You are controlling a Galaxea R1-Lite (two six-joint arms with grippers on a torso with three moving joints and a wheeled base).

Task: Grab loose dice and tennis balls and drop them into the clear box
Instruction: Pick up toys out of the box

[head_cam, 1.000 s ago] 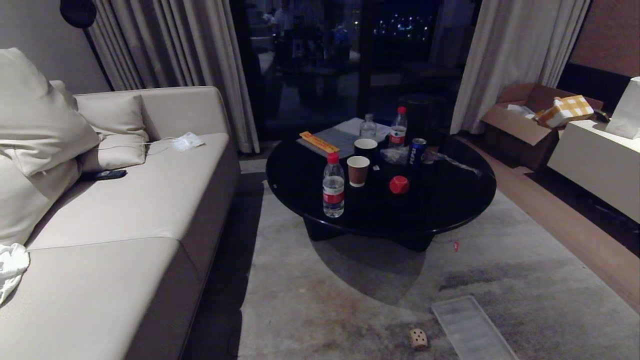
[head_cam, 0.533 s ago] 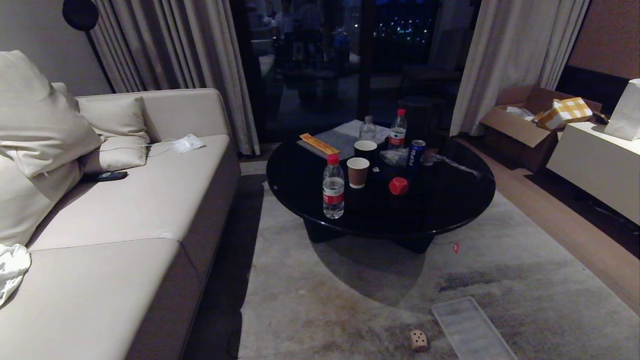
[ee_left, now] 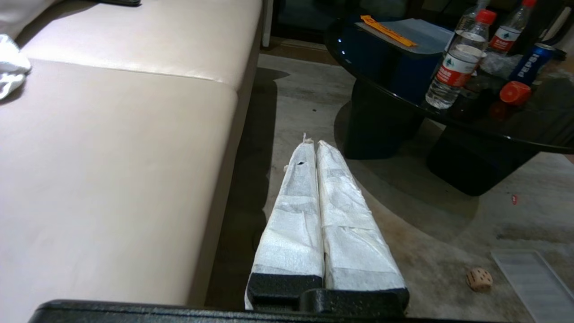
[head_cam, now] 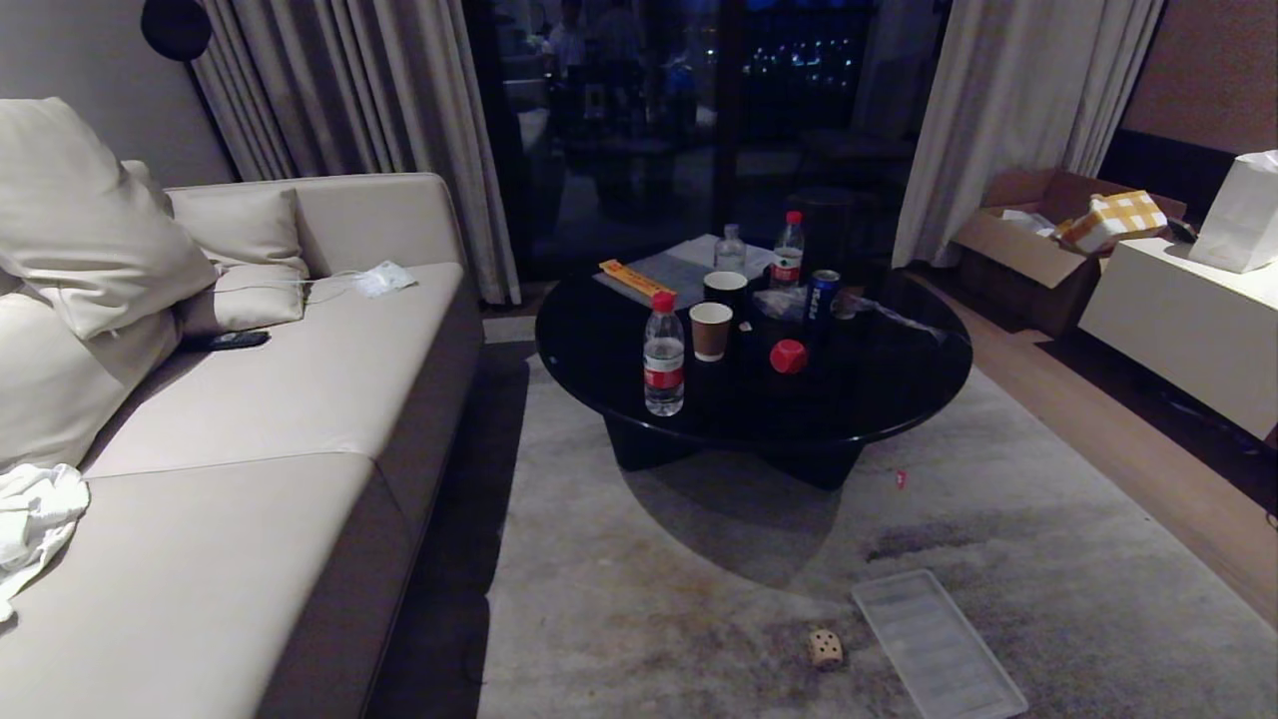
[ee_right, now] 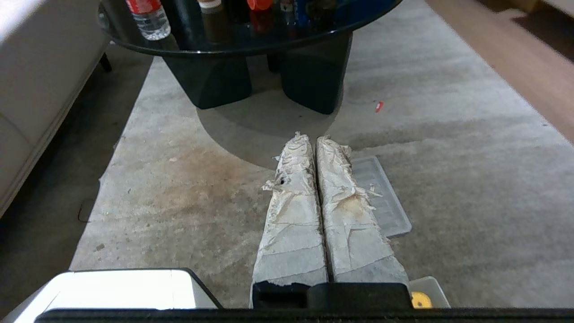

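Note:
A beige die (head_cam: 825, 648) (ee_left: 479, 279) lies on the rug in front of the round black table. A red die (head_cam: 788, 356) (ee_left: 515, 93) sits on the tabletop among the drinks. In the right wrist view a corner of the clear box (ee_right: 431, 283) shows close under the arm, with a yellow die (ee_right: 420, 300) in it. No tennis balls are in view. My left gripper (ee_left: 312, 142) hangs shut and empty over the rug beside the sofa. My right gripper (ee_right: 309, 137) is shut and empty above the rug. Neither arm shows in the head view.
A flat ribbed translucent lid (head_cam: 934, 644) (ee_right: 381, 197) lies on the rug right of the beige die. The black table (head_cam: 879, 399) carries bottles, cups and a can. A beige sofa (head_cam: 250, 419) fills the left; a cardboard box (head_cam: 1038, 250) and white cabinet (head_cam: 1178, 320) stand at the right.
The whole head picture has shifted a little up and in from both sides, so the camera has moved. The dice, the lid and the table things keep their places.

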